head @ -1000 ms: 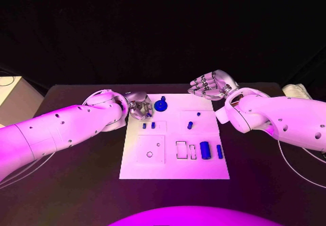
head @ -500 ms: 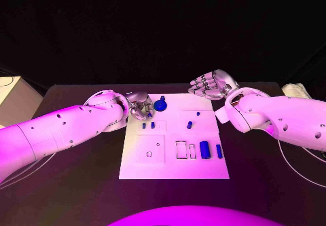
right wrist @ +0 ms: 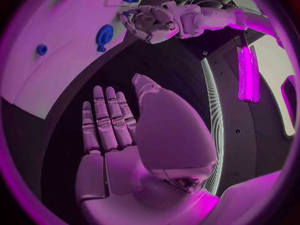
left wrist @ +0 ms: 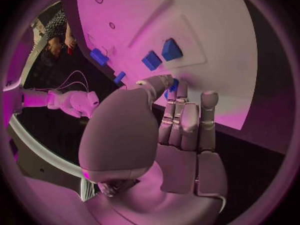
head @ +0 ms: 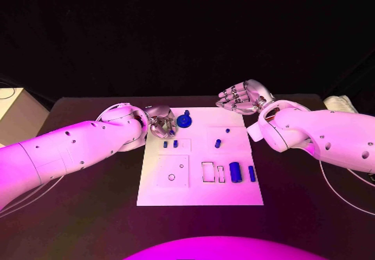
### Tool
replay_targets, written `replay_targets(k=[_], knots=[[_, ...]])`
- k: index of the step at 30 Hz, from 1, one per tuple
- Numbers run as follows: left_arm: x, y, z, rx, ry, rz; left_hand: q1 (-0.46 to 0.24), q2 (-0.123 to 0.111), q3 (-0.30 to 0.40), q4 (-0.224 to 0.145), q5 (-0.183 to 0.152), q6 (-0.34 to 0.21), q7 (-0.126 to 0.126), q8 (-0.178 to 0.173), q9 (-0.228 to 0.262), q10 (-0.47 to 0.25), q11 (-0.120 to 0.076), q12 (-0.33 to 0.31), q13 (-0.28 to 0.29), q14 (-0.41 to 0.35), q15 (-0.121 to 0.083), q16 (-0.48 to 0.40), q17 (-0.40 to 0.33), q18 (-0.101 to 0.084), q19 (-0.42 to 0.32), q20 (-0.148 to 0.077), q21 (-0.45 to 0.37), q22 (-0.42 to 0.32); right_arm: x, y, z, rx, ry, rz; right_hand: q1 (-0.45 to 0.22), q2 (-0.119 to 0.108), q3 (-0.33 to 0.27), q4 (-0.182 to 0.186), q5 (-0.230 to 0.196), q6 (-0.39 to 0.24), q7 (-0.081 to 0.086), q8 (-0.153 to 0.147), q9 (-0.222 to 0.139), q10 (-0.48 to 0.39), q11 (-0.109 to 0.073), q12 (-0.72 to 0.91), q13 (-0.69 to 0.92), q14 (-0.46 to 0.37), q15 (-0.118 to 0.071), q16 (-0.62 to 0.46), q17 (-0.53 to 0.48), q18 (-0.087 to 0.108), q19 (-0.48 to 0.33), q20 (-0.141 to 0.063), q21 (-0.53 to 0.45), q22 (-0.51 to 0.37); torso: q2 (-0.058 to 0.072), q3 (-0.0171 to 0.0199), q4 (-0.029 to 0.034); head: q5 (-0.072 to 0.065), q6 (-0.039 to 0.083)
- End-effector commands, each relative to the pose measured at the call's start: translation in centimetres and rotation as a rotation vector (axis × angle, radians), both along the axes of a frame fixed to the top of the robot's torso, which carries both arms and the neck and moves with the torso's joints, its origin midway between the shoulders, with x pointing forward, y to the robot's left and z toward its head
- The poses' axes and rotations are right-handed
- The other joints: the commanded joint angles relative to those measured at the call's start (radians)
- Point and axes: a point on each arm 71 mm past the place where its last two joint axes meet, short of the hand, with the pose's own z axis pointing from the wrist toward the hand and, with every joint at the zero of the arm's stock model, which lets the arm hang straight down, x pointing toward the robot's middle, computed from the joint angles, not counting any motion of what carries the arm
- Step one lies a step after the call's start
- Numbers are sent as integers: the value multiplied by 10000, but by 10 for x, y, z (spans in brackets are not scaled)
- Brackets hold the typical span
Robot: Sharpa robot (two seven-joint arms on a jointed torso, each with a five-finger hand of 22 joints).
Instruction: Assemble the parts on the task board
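At the task board's (head: pixel 200 189) far-left corner, the left hand (head: pixel 162 126) pinches a small blue part (head: pixel 171 131); seat it squarely. The right hand (head: pixel 244 97) hovers released.

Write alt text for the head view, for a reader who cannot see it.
A white task board lies on a black table, with small blue parts on it. The left hand holds a small blue piece over the board's far left corner beside a round blue part; the right hand hovers beyond the far right corner, holding nothing.
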Motion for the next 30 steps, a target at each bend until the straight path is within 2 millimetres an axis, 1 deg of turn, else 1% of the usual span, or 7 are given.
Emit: replay_targets(k=[1,7,9,12,18,22,30], knots=[[-2,-1,-4,322,318,-112,-32,96,-17,-28,-25,59,-3,13,-11,59,-5,5,1,45,-50,60,-18,-157,36,29,-55,-20,-1,1,1,-54,-100,142,-58,-37,61,21,55,82,31,-26,-9,83,9,-17,-4,63,23,38,0,76,-75,-25,-53,-11,-1,-1,-1,1,0],[-2,-1,-6,467,409,-71,-108,64,-62,-20,-29,-64,9,-103,-12,-31,20,-107,27,11,-42,54,-62,-147,-30,19,-113,-91,-1,1,1,-54,-100,141,-58,-37,61,21,55,82,31,-26,-9,83,9,-17,-4,63,23,38,0,76,-75,-25,-53,-11,1,0,-4,4,-2],[-2,-1,-5,463,381,-46,-238,-30,-153,27,-21,-154,34,-181,-12,-73,51,-151,56,-27,-11,50,-117,-145,-79,33,-162,-141,-1,1,1,-55,-100,140,-58,-37,61,21,55,82,31,-26,-9,83,9,-17,-4,63,23,38,0,76,-75,-25,-53,-11,3,-1,-1,-1,-4],[-2,-1,-5,428,315,-11,-351,-111,-215,80,1,-514,82,-434,-51,-131,79,-200,130,-101,23,44,-211,-126,-173,69,-275,-253,-1,1,1,-56,-98,144,-58,-37,61,21,55,82,31,-26,-9,83,9,-17,-4,63,23,38,0,76,-75,-25,-53,-11,4,-1,2,-7,0],[-1,0,-4,354,235,25,-371,-119,-224,93,0,-552,93,-464,-51,-152,93,-213,144,-130,28,37,-259,-116,-210,74,-308,-297,-1,1,1,-59,-88,147,-65,-50,78,13,55,84,28,-29,-12,88,8,-22,-6,57,24,34,-3,76,-94,-24,-60,-14,5,8,-8,-1,-8],[-1,0,-4,332,217,38,-395,-133,-234,111,0,-655,110,-540,-58,-185,101,-231,172,-155,40,35,-286,-109,-238,87,-347,-337,-1,1,1,-61,-87,144,-65,-50,78,13,55,84,28,-29,-12,88,8,-22,-6,57,24,34,-3,76,-94,-24,-60,-14,-2,7,-5,-2,-3],[-1,1,-4,331,214,71,-401,-129,-234,118,0,-683,112,-561,-59,-184,99,-230,184,-149,41,39,-268,-112,-223,90,-345,-327,0,1,1,-65,-87,129,-65,-50,78,13,55,84,28,-29,-12,88,8,-22,-6,57,24,34,-3,76,-94,-24,-60,-14,-2,4,-1,-3,11]])
